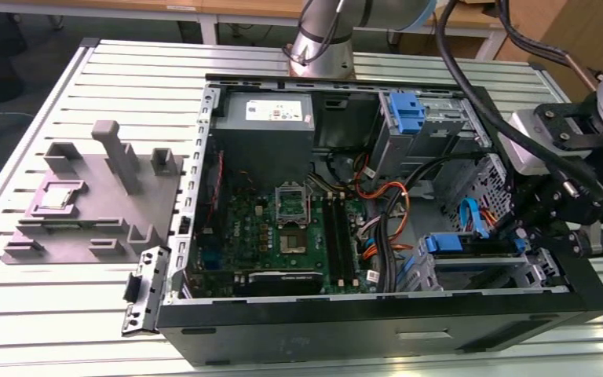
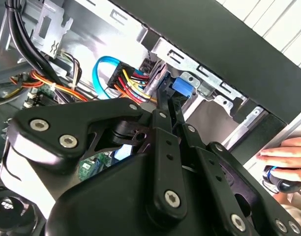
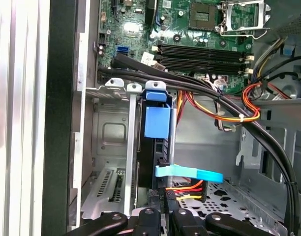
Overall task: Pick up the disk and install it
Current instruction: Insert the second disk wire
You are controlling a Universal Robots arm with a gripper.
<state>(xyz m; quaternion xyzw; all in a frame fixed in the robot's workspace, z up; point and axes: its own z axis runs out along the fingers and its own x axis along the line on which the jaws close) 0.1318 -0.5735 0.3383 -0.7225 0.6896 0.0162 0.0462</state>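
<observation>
Item 1, at 9 o'clock in the exterior view: grey moulded fixture [image 1: 87, 196] with upright posts, on the slatted aluminium table [image 1: 29, 314], apart from the case.

Item 2, centre: open black tower computer case [image 1: 385, 334], lying on its side. Inside, from the exterior view's left: green motherboard [image 1: 280, 228] with CPU socket and memory slots; grey power supply box [image 1: 264, 118] at 12 o'clock; black cable bundles and orange, red and yellow wiring [image 1: 385, 212] running across toward the drive bays.

Item 3, at 1 o'clock: upper drive cage with a blue plastic bracket [image 1: 408, 114].

Item 4, at 4 o'clock: the disk [image 1: 458, 245], with blue carrier rails, seated in the lower drive cage [image 1: 480, 275] by the case's front wall. In the first wrist view the disk [image 3: 158, 142] stands edge-on in its slot, blue tab uppermost, with a light-blue data cable [image 3: 190, 173] and a multicoloured power lead at its connector end.

Item 5, at 3 o'clock: black gripper [image 1: 553, 228], on the arm's wrist just over the case's edge, beside the lower cage. In the second wrist view the gripper [image 2: 165, 105] has its fingers drawn close together against the disk's connector end; whether they clamp anything cannot be told.

Item 6: a person's hand [image 2: 288, 157] resting outside the case in the second wrist view.
</observation>
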